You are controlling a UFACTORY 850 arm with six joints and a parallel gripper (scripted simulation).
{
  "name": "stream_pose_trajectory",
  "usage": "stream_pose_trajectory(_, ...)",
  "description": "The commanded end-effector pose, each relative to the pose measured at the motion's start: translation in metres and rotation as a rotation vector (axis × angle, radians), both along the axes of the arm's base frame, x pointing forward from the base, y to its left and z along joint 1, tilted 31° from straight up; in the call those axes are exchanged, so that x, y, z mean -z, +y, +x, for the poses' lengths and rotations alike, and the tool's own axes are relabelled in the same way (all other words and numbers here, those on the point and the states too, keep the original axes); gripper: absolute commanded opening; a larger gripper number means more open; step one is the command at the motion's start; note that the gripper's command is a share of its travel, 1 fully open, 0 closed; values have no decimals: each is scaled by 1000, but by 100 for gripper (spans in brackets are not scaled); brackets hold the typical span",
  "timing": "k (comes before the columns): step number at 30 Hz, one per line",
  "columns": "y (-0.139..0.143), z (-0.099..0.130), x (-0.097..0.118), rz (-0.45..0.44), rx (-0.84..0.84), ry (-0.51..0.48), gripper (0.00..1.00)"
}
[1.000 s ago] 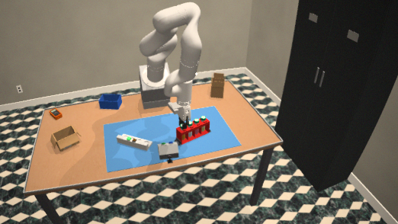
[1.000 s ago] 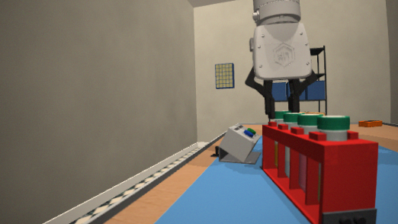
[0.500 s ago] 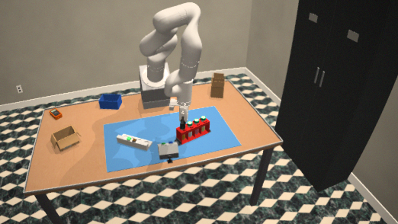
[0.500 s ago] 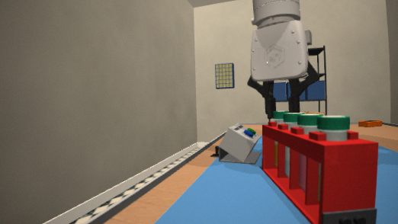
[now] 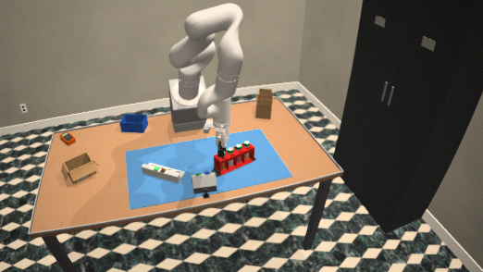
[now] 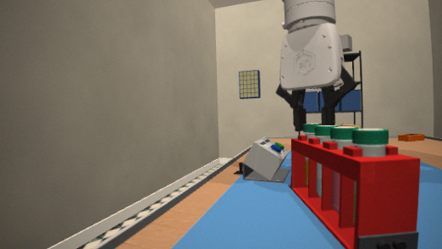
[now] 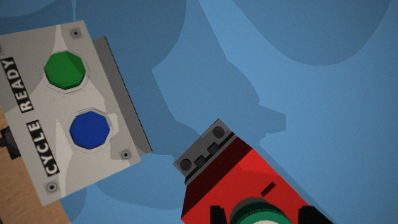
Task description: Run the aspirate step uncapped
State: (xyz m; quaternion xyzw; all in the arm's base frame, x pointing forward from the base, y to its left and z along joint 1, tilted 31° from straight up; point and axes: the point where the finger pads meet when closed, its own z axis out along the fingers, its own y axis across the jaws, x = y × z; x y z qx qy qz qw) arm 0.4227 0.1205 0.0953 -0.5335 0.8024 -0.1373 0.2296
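My gripper [image 5: 221, 151] [image 6: 313, 127] [image 7: 265, 216] points down over the cap of tube 4 [image 7: 255, 212] [image 6: 312, 127]. Its fingers stand partly open, one either side of that green cap, with gaps. The red decapping station [image 5: 253, 154] [image 6: 389, 190] [image 7: 225, 192] also bears the caps of tube 3 [image 5: 230, 150] [image 6: 326, 130], tube 2 [image 5: 238, 146] [image 6: 344, 133] and tube 1 [image 5: 246, 143] [image 6: 370, 136]. Tightness cannot be told. On the white cap tray [image 5: 173, 174] the green lamp [image 5: 156, 168] looks bright, the amber lamp [image 5: 163, 170] dark; no cap shows there. The CYCLE key [image 7: 90, 130] is blue, READY [image 7: 65, 70] green.
The grey key housing [image 5: 204, 183] [image 6: 263, 160] [image 7: 102, 169] stands beside the station's tube 4 end. Farther off are a blue bin [image 5: 134, 124], an open cardboard box [image 5: 80, 168], an orange meter [image 5: 68, 138] and a brown box [image 5: 264, 105].
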Motion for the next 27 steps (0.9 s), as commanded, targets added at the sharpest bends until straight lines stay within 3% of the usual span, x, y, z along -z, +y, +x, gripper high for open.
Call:
stream_pose_trajectory(1, 0, 0, 0, 2, -1, -2, 46)
stream_pose_trajectory(3, 0, 0, 0, 2, -1, -2, 46)
stream_pose_trajectory(6, 0, 0, -1, -127, -215, -8, 46)
stream_pose_trajectory(17, 0, 0, -1, -342, -572, -19, 46)
stream_pose_trajectory(20, 0, 0, -1, -342, -572, -19, 46)
stream_pose_trajectory(22, 0, 0, -1, -428, -715, -23, 46)
stream_pose_trajectory(27, 0, 0, -1, -514, -857, -27, 46)
